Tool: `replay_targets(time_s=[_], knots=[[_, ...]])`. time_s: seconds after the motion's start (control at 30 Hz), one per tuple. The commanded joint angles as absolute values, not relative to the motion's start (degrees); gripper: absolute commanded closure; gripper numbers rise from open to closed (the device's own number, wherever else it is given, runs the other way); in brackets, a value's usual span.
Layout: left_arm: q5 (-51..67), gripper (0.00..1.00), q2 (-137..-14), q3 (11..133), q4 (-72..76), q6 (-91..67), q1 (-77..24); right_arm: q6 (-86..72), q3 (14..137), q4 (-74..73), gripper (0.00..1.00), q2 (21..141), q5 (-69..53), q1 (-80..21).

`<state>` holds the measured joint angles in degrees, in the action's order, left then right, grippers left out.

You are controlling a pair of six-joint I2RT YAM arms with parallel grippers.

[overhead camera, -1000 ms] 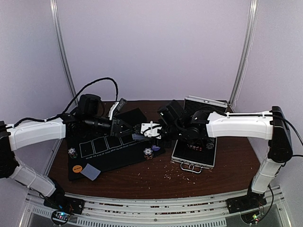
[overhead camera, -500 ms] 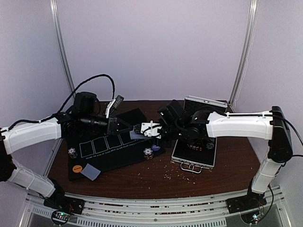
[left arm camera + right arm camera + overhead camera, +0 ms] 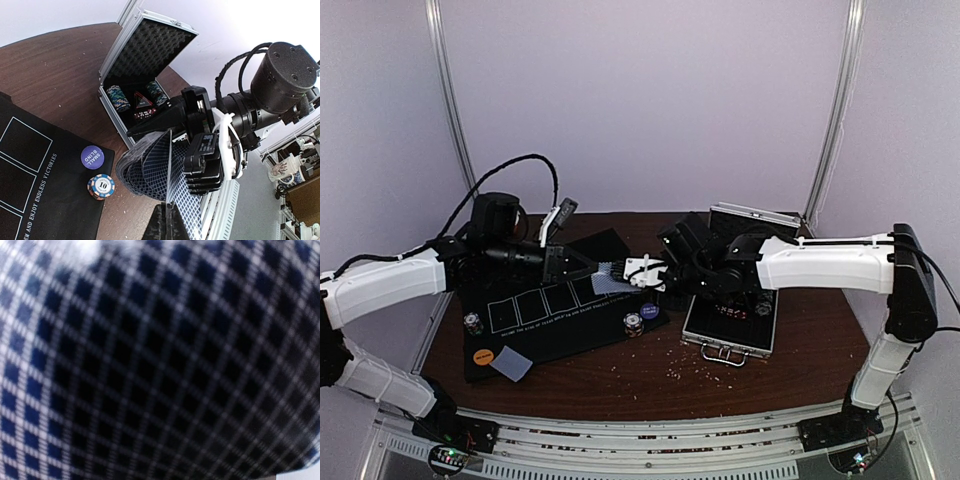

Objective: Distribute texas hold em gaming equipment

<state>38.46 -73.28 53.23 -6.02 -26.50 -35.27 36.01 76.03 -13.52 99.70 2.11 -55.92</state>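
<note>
Near the middle of the top view, the left gripper (image 3: 590,268) is pinching a single card (image 3: 610,276) between fully closed fingers, holding it over the upper right part of the black mat (image 3: 560,335). Just to its right, the right gripper (image 3: 652,274) is clamping a fan of cards (image 3: 142,167), its jaws standing partly apart around the stack.

In the left wrist view the fan is spreading across the lower centre, its backs showing a fine white lattice on dark grey-blue. The single card is standing almost edge-on at the fan's right side; whether the two are touching I cannot tell. The same lattice, blurred, is covering the whole right wrist view.

A striped chip stack (image 3: 101,186) marked 10 is sitting at the mat's edge, lower left of that view, with a purple disc (image 3: 92,157) reading SMALL BLIND just above it. In the top view an orange disc (image 3: 483,355) and a grey card (image 3: 510,365) are lying at the mat's lower left corner. The silver case (image 3: 114,50) is standing open at upper centre, more chips (image 3: 118,98) lying inside.
</note>
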Motion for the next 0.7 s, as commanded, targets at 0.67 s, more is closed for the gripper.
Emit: replay_targets(time_s=[0.67], knots=[[37.4, 1.0, -79.3, 65.0, -39.5, 0.0, -24.8, 35.9, 71.5, -14.8, 0.59, 92.9, 6.1, -53.5]])
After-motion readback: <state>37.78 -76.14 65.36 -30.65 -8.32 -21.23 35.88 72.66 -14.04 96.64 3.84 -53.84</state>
